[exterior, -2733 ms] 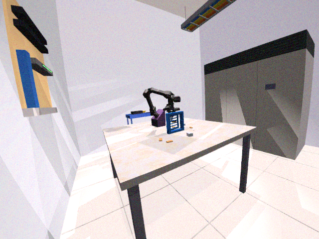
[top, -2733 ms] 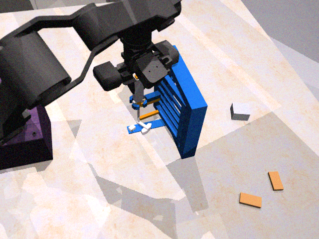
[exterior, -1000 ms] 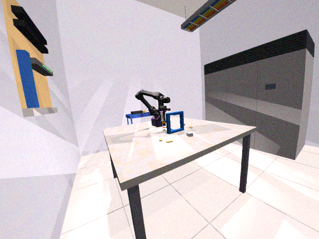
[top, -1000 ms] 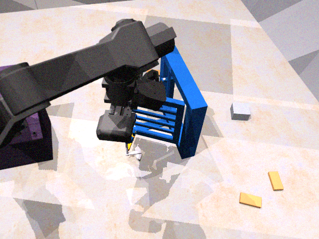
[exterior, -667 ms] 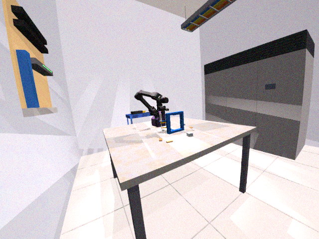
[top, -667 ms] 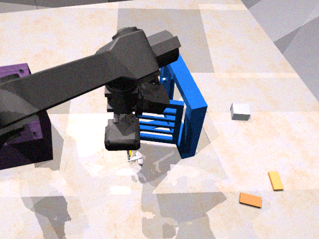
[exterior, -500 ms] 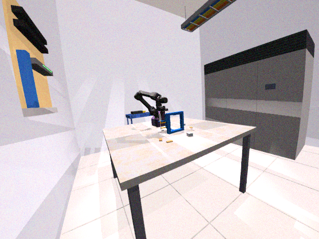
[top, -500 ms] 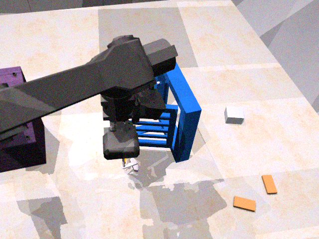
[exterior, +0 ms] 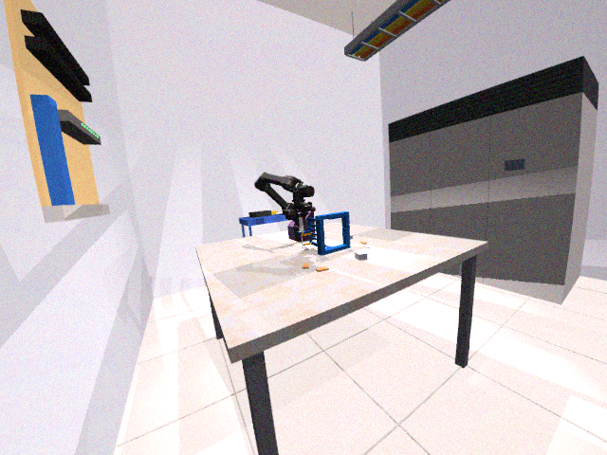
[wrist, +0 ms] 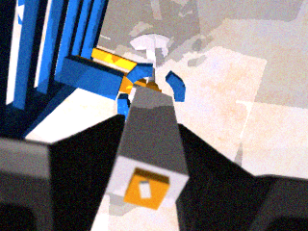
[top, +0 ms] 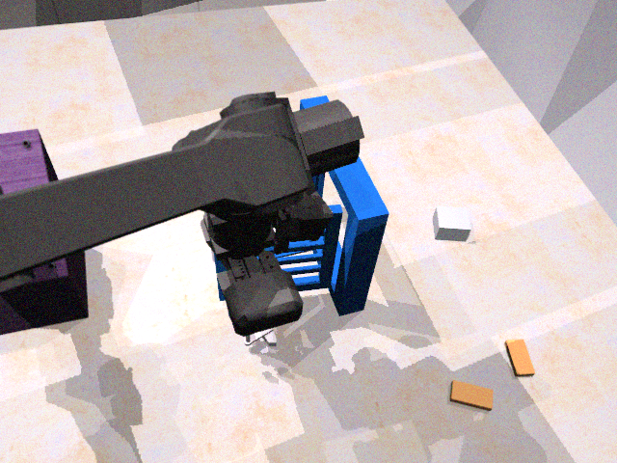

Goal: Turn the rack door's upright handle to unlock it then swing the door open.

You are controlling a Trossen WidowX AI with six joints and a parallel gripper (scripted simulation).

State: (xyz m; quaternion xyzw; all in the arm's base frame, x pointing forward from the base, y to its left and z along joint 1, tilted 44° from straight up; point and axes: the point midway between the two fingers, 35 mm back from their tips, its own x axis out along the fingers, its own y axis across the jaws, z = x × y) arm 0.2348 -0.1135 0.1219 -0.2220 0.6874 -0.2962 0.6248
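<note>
The upright handle (wrist: 148,113), a grey bar with a white and orange end, stands between the two black fingers in the wrist view. My gripper (wrist: 148,127) is shut on it; in the top view the gripper's body hides the grip. Blue curved pieces surround the handle's lower part, beside a blue arm from the door. The blue barred door (top: 300,271) (wrist: 30,58) stands swung out from the blue frame (top: 361,191) (exterior: 346,232), roughly square to it. The frame's opening is free of the door in the exterior view. The exact door angle and handle turn are hard to tell.
A grey block (top: 452,221) (exterior: 360,255) lies beyond the frame. Two orange pieces, one (top: 520,357) (exterior: 305,265) and another (top: 471,394) (exterior: 321,268), lie nearby. A purple box (top: 22,159) stands on the arm's side. A white disc (wrist: 150,41) shows below the handle.
</note>
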